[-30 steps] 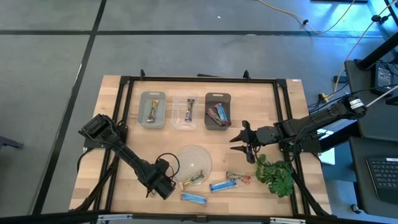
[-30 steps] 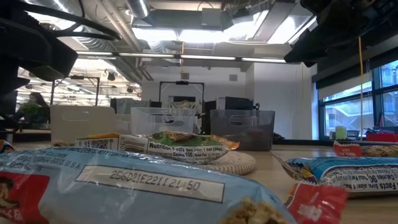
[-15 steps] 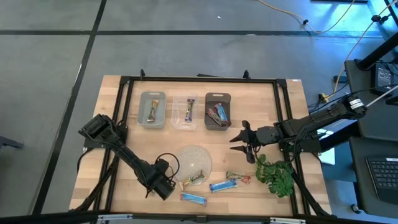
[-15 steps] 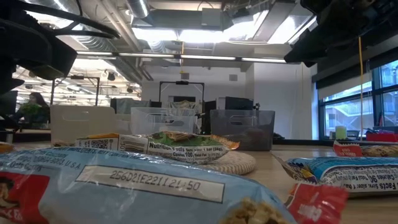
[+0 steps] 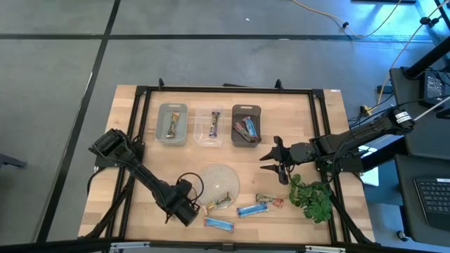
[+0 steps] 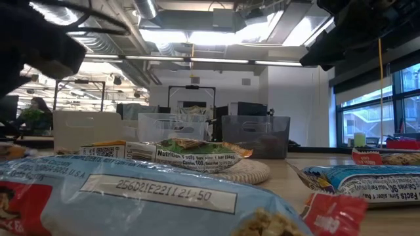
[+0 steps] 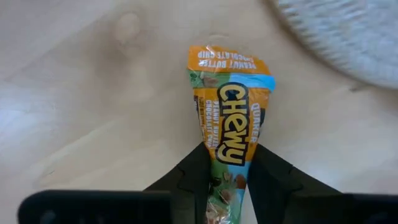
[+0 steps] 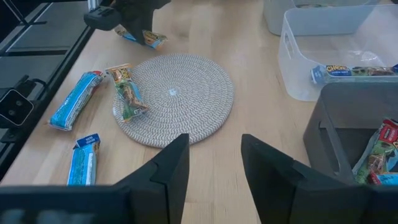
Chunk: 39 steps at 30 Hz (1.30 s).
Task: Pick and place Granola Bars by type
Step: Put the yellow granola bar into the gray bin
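At the table's seven o'clock edge, a Quaker Chewy bar (image 7: 227, 134) is pinched by the left gripper (image 7: 227, 180), just above bare wood beside the woven mat (image 5: 219, 181). At three o'clock, the right gripper (image 5: 275, 162) is held spread apart and empty, above the table. Other bars are seen in three bins (image 5: 246, 126) at twelve o'clock.

- Bar (image 7: 227, 134): orange-and-blue wrapper marked "CHEWY", centre of frame, lengthwise up the picture, just above the wooden table (image 7: 81, 106).
- Left gripper (image 7: 227, 186): bottom centre; its two dark fingers (image 7: 194, 180) pinch the bar's lower end.
- Woven mat (image 7: 348, 37): pale, upper right corner, apart from the bar.
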Each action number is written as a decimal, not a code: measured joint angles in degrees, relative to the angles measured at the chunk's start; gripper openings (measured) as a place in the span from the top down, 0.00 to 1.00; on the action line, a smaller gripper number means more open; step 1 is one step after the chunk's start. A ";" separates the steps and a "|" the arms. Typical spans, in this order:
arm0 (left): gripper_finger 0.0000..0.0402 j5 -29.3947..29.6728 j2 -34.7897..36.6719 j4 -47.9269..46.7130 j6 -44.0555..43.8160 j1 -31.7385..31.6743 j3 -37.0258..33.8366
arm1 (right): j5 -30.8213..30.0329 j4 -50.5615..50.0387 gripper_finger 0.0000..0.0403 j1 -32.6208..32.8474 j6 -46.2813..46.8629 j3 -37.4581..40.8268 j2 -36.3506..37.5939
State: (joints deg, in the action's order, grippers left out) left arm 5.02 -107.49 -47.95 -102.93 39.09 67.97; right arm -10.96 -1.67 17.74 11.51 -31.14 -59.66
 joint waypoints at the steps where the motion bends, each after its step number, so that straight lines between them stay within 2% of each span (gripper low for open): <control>1: 0.79 0.00 0.24 0.10 0.01 -0.16 0.31 | 0.00 0.00 0.63 0.00 0.00 0.00 0.00; 4: 0.79 1.24 2.28 -0.36 -0.91 -1.03 0.59 | 0.00 0.00 0.63 0.00 0.00 0.00 0.00; 6: 0.79 4.29 4.79 -2.87 -3.11 -1.76 0.63 | 0.00 0.02 0.63 0.01 0.00 0.00 0.02; 13: 0.79 16.76 17.97 -21.54 -10.61 -6.18 0.67 | -0.47 0.36 0.63 0.02 0.10 0.00 0.02; 19: 0.79 26.34 27.35 -35.22 -9.65 -14.92 0.67 | -5.96 0.74 0.63 0.02 0.96 -0.04 0.02; 22: 0.79 29.67 30.76 -37.18 -2.47 -21.26 0.67 | -7.42 0.66 0.63 0.02 3.05 -0.04 0.02; 28: 0.79 29.96 34.52 -35.26 15.18 -36.67 0.67 | -8.21 0.66 0.63 0.00 3.03 -0.04 0.02; 30: 0.79 28.40 34.61 -34.02 21.17 -41.52 0.67 | -10.21 0.61 0.63 -0.02 3.27 -0.04 0.02; 34: 0.79 21.49 34.59 -29.01 33.47 -50.90 0.67 | -12.83 0.61 0.63 -0.07 3.34 -0.04 0.02; 39: 0.79 18.50 34.54 -22.69 45.03 -60.11 0.67 | -13.02 0.59 0.63 -0.98 3.87 -0.04 0.02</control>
State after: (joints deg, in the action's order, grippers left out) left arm 23.51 -72.95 -70.65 -57.89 -21.02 68.64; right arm -23.98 -1.08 16.76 15.38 -31.18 -59.64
